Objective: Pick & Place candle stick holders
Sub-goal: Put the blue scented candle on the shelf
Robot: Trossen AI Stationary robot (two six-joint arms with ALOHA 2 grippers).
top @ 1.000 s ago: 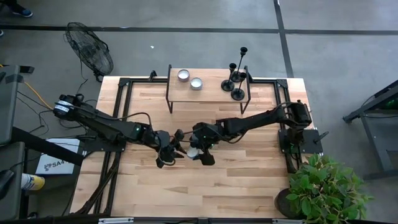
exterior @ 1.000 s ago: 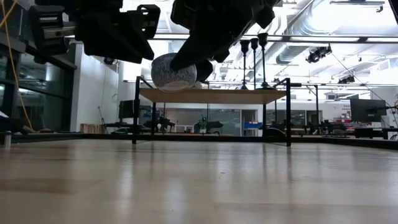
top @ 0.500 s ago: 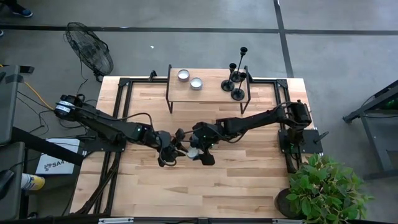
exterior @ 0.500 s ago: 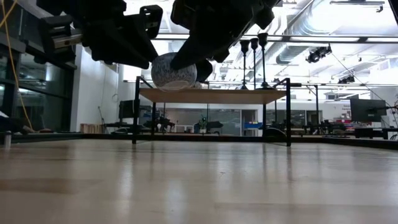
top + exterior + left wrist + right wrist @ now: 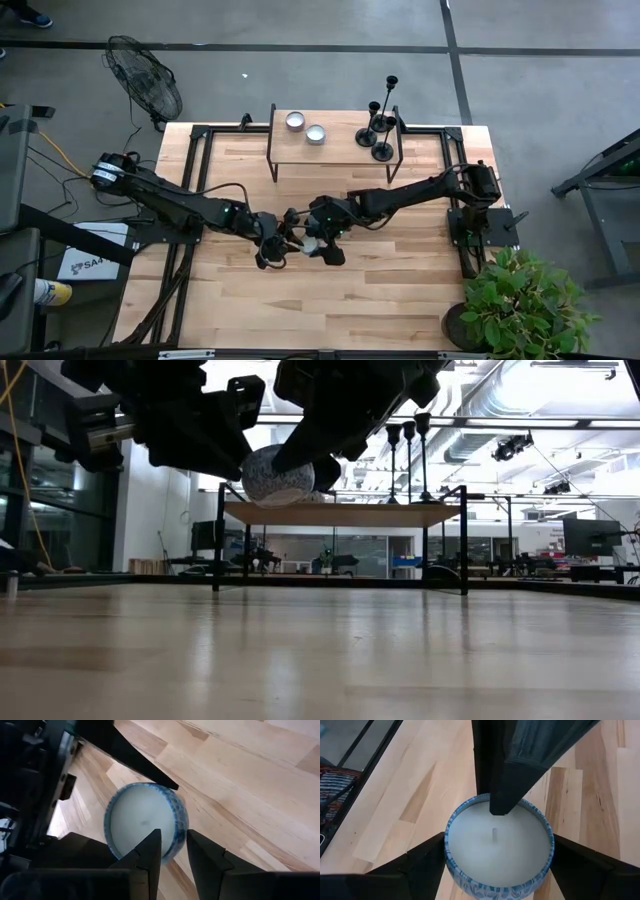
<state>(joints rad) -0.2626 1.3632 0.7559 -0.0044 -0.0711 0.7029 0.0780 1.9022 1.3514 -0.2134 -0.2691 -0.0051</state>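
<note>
Presently we find both arms met at mid-table, over a small blue-patterned candle tin (image 5: 311,245) filled with white wax. The right gripper (image 5: 322,245) is clenched on the tin, its two fingers against opposite sides of the outer wall, as the right wrist view shows; the tin (image 5: 278,475) hangs clear of the table (image 5: 340,300), which the low view confirms. We judge this a hand-over, the tin held aloft so the other arm can reach its rim. The left gripper (image 5: 280,243) has its fingers (image 5: 150,852) parted and set astride the tin's edge, not yet closed on it.

The candle stick holders (image 5: 380,125), three black ones, stand together at the right end of the raised shelf (image 5: 335,150) at the table's far side, untouched by either arm. Two more tins (image 5: 305,127) sit on the shelf's left half.

Against the frame a second earlier, the left gripper has edged nearer the tin; the right gripper and tin have not shifted.
</note>
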